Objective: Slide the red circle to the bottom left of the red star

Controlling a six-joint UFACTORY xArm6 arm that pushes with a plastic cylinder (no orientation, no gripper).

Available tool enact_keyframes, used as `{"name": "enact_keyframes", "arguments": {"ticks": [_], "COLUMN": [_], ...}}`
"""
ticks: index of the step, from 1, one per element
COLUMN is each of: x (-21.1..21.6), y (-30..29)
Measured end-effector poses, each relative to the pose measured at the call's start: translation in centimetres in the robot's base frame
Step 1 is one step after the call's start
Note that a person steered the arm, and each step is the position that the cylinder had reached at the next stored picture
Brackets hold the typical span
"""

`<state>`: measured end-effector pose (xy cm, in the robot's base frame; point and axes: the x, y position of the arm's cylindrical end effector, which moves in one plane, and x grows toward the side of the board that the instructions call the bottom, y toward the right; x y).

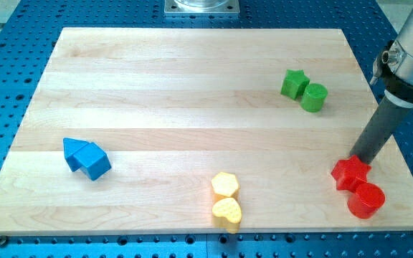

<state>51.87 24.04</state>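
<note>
Two red blocks touch at near right: my tip (355,158), bare and gripping nothing, meets the star's (350,173) far edge, circle (366,200) lying beyond, near-right.

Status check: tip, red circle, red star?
My tip behind red star block, at its top edge. Red circle block touching star's bottom right. Bottom-left side unobstructed.

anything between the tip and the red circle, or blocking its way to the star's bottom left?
Yes. My tip sits at the upper edge of the red star, and the red circle touches the star's lower right, so the star lies between them. The board at the star's lower left looks free; the yellow blocks lie well further left.
</note>
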Motion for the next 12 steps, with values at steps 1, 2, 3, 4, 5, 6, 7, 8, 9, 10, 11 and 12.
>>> {"name": "enact_keyframes", "arguments": {"ticks": [1, 2, 3, 4, 5, 6, 7, 8, 9, 10, 11, 12], "x": [0.0, -2.4, -3.6, -3.1, 0.2, 5.0, 9.7, 9.9, 10.0, 10.0, 9.9, 10.0], "y": [0.3, -0.3, -0.5, 0.6, 5.9, 7.1, 5.8, 5.3, 4.5, 3.1, -4.4, -10.4]}}
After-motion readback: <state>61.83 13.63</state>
